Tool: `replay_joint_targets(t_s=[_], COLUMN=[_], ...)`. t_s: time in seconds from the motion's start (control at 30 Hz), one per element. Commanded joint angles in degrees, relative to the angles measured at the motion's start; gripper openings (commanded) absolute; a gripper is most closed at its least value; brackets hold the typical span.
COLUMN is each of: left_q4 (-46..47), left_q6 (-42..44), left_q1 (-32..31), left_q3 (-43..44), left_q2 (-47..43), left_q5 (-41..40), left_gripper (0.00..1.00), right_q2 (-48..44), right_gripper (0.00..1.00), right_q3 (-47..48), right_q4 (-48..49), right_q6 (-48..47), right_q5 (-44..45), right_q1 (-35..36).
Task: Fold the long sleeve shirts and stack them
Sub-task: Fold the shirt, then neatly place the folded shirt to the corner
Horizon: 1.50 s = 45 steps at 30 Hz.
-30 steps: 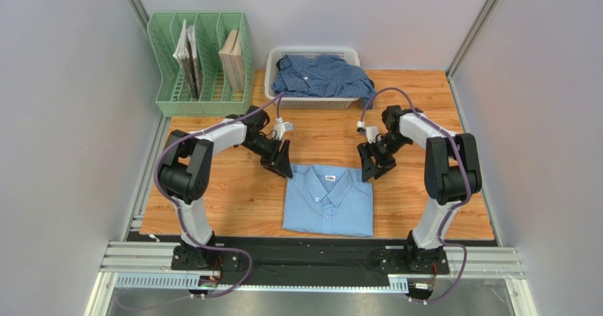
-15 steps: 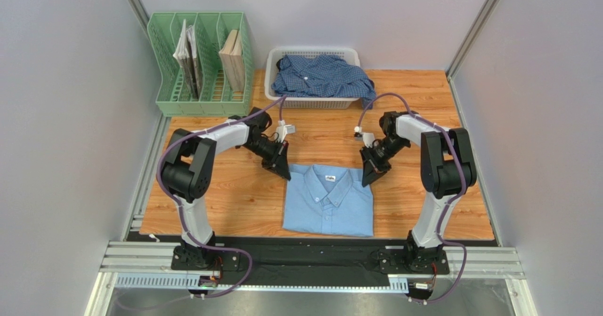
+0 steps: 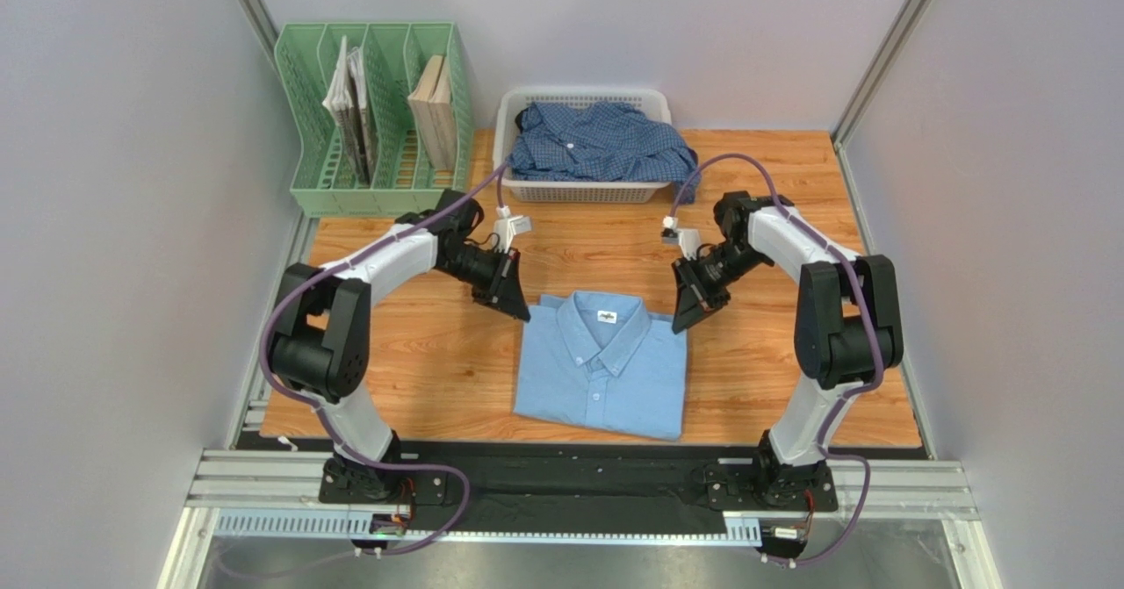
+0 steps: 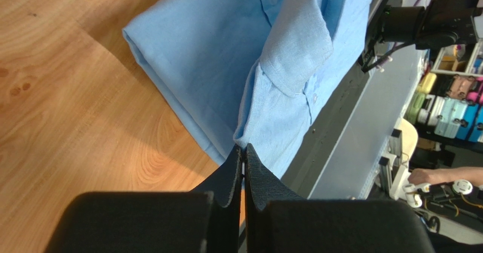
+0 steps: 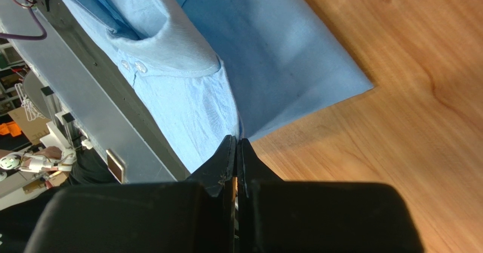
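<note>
The light-blue shirt [image 3: 600, 365] is being pinched at its far corners by the left gripper [image 3: 516, 309] and right gripper [image 3: 682, 322], and is being drawn leftward of its earlier place.

The wooden surface [image 3: 396, 365] carries a folded light sky-blue shirt [image 3: 600, 378] near its middle, collar toward the far edge. Along that edge stand a white slotted basket [image 3: 581, 193] and, to its left, a green file rack [image 3: 376, 197].
</note>
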Motion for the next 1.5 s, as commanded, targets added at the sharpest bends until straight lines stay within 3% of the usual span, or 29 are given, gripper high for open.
replay_joint_targets(t_s=[0.0,0.23,0.3,0.33,0.43,0.47,0.5,0.57,0.6,0.7,0.73,0.77,0.93,1.0,1.13,1.33,1.47], left_q4=[4.1,6.6,6.1,5.9,4.4,3.8,3.8,4.6,4.7,5.7,6.0,6.1,3.9,4.1,6.6,7.6,4.9], left_q6=[-1.3,-5.5,-5.5,-5.5,-4.1,-2.2,-1.7,1.6,2.2,2.3,1.8,1.7,1.5,0.1,-3.0,-7.1,-5.6], left_q1=[1.1,4.6,4.6,4.5,4.8,4.8,4.9,4.9,4.8,5.0,5.0,4.5,-0.7,-0.6,3.4,10.9,13.7], left_q3=[-0.1,2.9,4.4,4.9,6.9,7.2,7.2,6.3,5.4,3.0,2.2,1.5,0.6,0.6,-0.2,-0.1,0.3], left_q2=[1.1,8.4,9.6,9.7,9.7,8.0,6.5,0.4,-1.8,-9.6,-11.2,-13.4,-14.6,-14.7,-17.9,-19.6,-19.9], left_q5=[-2.1,-9.9,-11.9,-12.8,-16.7,-18.5,-19.4,-20.9,-21.4,-19.9,-18.7,-16.0,-18.4,-19.6,-20.9,-18.4,-16.9], left_gripper=[0.00,0.00,0.00,0.00,0.03,0.24,0.38,0.53,0.55,0.67,0.81,0.85,0.86,0.86,0.88,0.93,0.93], right_q2=[3.2,11.5,12.5,13.3,13.4,11.6,10.4,5.4,3.0,-6.8,-8.7,-10.5,-10.9,-9.0,-5.1,4.6,9.9], right_gripper=[0.00,0.01,0.06,0.09,0.40,0.55,0.61,0.69,0.70,0.89,0.92,0.93,0.93,0.93,0.93,0.94,0.95], right_q3=[3.6,9.2,10.0,10.5,12.5,12.7,13.1,13.3,13.1,8.9,6.2,5.1,0.7,-0.6,-1.9,2.9,2.2], right_q4=[3.5,10.8,12.2,12.5,11.6,11.5,11.2,9.5,9.1,10.6,11.2,11.8,14.4,15.5,20.7,22.9,20.9], right_q6=[0.8,6.6,7.9,9.1,10.3,10.4,10.5,10.5,10.3,11.7,12.9,15.2,17.5,18.3,20.4,23.4,20.2], right_q5=[0.5,4.6,4.8,5.1,6.4,6.7,6.7,6.6,6.2,5.6,6.9,7.6,15.0,16.6,28.0,33.0,32.4], right_q1=[-0.2,-0.2,-0.2,-0.2,-0.4,-0.9,-1.2,-2.5,-2.8,-1.1,1.7,3.4,17.8,21.2,30.4,34.5,31.5])
